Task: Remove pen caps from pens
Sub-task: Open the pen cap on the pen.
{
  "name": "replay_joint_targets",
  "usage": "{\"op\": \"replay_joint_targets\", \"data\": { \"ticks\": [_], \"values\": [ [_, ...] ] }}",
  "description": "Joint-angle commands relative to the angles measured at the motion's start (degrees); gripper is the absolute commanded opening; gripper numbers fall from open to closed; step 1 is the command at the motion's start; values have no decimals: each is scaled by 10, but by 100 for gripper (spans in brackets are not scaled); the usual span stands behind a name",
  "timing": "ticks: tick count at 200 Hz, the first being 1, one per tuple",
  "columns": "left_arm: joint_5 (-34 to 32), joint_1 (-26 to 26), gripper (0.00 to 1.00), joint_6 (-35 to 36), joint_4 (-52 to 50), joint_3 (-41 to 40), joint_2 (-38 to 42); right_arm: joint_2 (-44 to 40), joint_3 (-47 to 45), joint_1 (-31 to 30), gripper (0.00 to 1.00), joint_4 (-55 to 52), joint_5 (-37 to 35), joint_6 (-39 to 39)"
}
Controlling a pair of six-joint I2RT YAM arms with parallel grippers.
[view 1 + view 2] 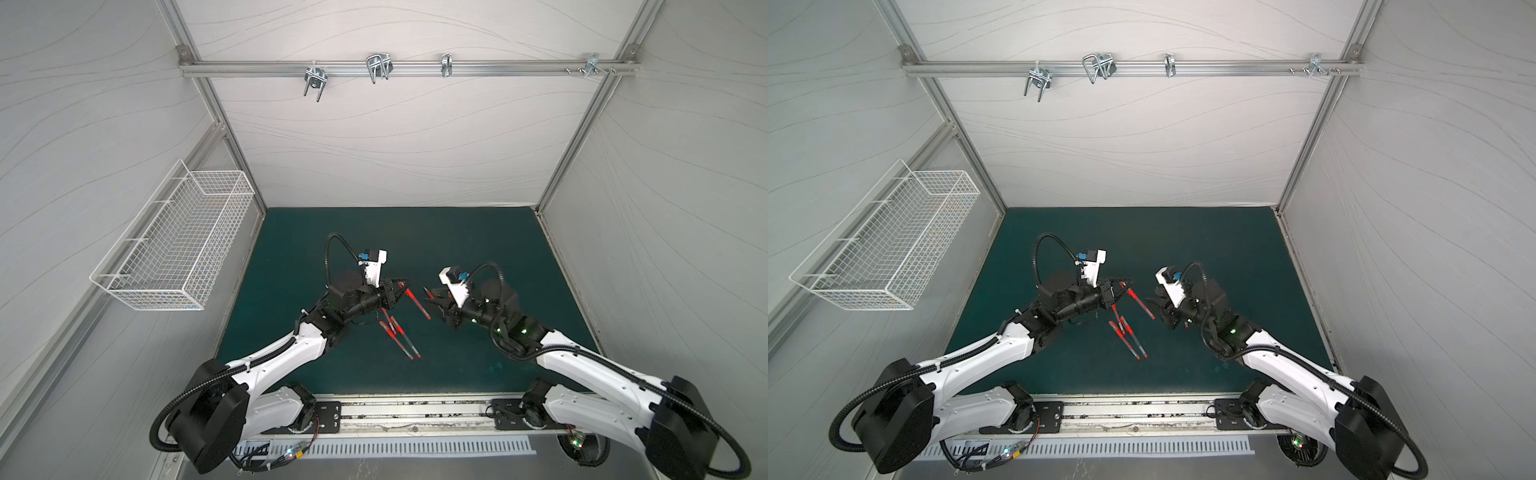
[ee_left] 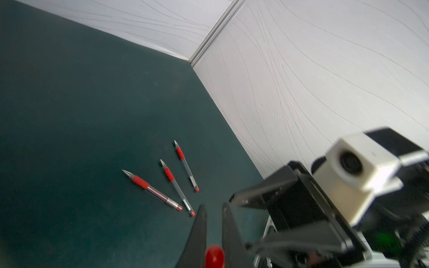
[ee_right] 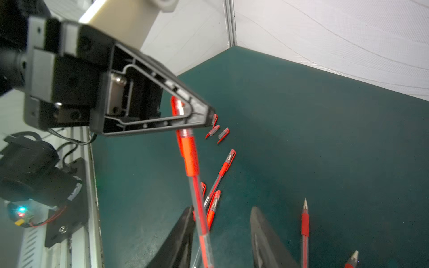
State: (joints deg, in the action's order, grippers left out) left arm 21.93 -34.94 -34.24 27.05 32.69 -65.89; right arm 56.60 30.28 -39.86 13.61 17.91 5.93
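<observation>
L gripper (image 3: 210, 120) pinching capped end of pen (image 3: 189, 157); R gripper (image 3: 220, 232) spread, barrel loose. I reckon hand-off; next I regrip barrel w/ R, pull apart

Both my black-and-white arms are reaching in over the middle, facing each other. My black left gripper (image 1: 401, 286) is pinched tight, held up in the air. My black right gripper (image 3: 221, 234) has its jaws apart.

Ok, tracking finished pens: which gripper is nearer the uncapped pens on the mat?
Right. The right gripper hangs above the uncapped pens; the left gripper stands farther off, shut on the cap of a raised pen.
</observation>
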Motion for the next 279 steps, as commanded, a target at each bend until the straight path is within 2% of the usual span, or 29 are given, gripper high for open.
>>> {"op": "replay_joint_targets", "data": {
  "ticks": [1, 27, 63, 126, 171, 236, 251, 274, 279],
  "values": [
    [32, 0, 0, 55, 42, -3, 4, 8, -22, 52, 43, 73, 213, 79],
    [68, 1, 0, 53, 75, -6, -9, 55, -24, 80, 45, 143, 296, 129],
    [111, 1, 0, 44, 87, 8, -36, 100, -29, 80, 51, 211, 329, 165],
    [140, 1, 0, 24, 113, 16, -63, 156, -19, 64, 37, 258, 357, 194],
    [139, 0, 0, 24, 113, 13, -56, 181, -10, 56, 37, 260, 357, 196],
    [131, 0, 0, 22, 114, 8, -47, 203, -4, 44, 21, 267, 369, 195],
    [125, 0, 0, 22, 115, 5, -41, 204, -5, 42, 16, 271, 370, 194],
    [119, 5, 0, 16, 119, 0, -38, 204, -5, 40, 1, 269, 368, 189],
    [118, 8, 0, 11, 124, -1, -38, 203, -5, 40, 0, 266, 366, 186]
  ]
}}
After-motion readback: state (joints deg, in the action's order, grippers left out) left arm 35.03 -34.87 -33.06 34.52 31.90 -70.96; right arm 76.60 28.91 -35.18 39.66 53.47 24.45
